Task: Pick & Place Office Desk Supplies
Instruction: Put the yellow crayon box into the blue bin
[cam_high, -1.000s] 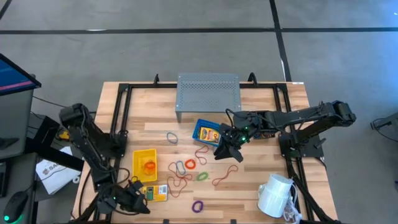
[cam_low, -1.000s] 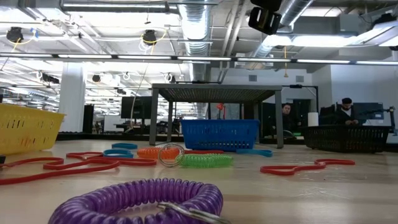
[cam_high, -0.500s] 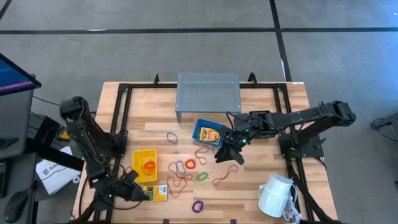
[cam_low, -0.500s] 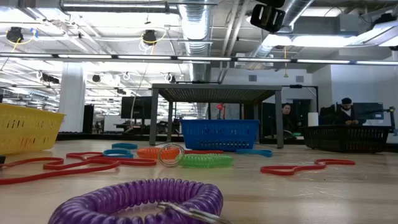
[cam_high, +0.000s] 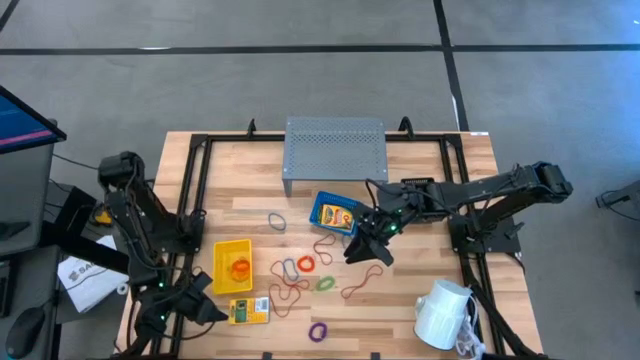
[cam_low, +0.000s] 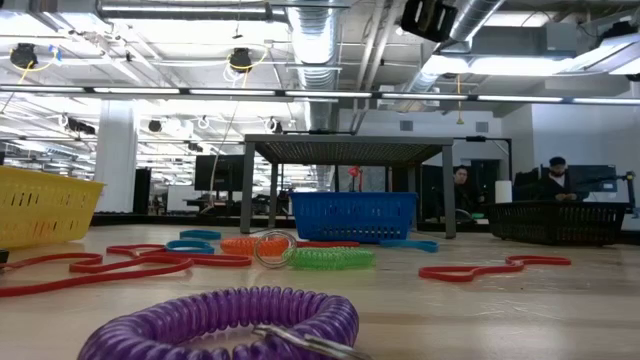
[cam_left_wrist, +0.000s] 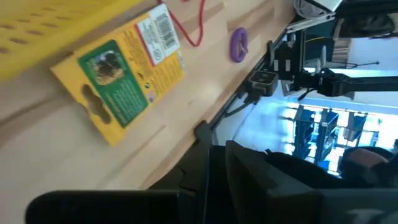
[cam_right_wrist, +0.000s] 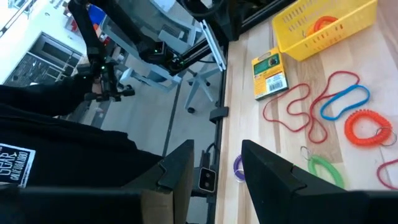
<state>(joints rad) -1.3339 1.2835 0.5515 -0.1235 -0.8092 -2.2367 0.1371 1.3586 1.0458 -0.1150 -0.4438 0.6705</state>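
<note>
Loops lie scattered on the wood mid-table: an orange coil (cam_high: 306, 263), a green one (cam_high: 325, 284), a purple one (cam_high: 318, 330), and red ones (cam_high: 362, 283). The yellow bin (cam_high: 233, 266) holds an orange loop. In the blue bin (cam_high: 335, 213) lies a yellow packet. A second yellow packet (cam_high: 250, 311) lies flat by the near edge. The black-mesh bin (cam_low: 560, 222) shows in the low view. My left gripper (cam_high: 205, 300) is nearly closed, just left of that packet (cam_left_wrist: 124, 81). My right gripper (cam_high: 362, 250) is open and hovers right of the blue bin, above the loops (cam_right_wrist: 367, 127).
The grey perforated riser (cam_high: 335, 150) stands at the far middle of the table. A white mug (cam_high: 440, 312) lies at the near right corner. Black frame rails (cam_high: 195, 190) run along the table's left and right sides. People sit in the room beyond (cam_low: 558, 178).
My left gripper has drawn back from the yellow packet toward the table's left edge, and a gap now shows between them. The packet and the loops lie where they were.
</note>
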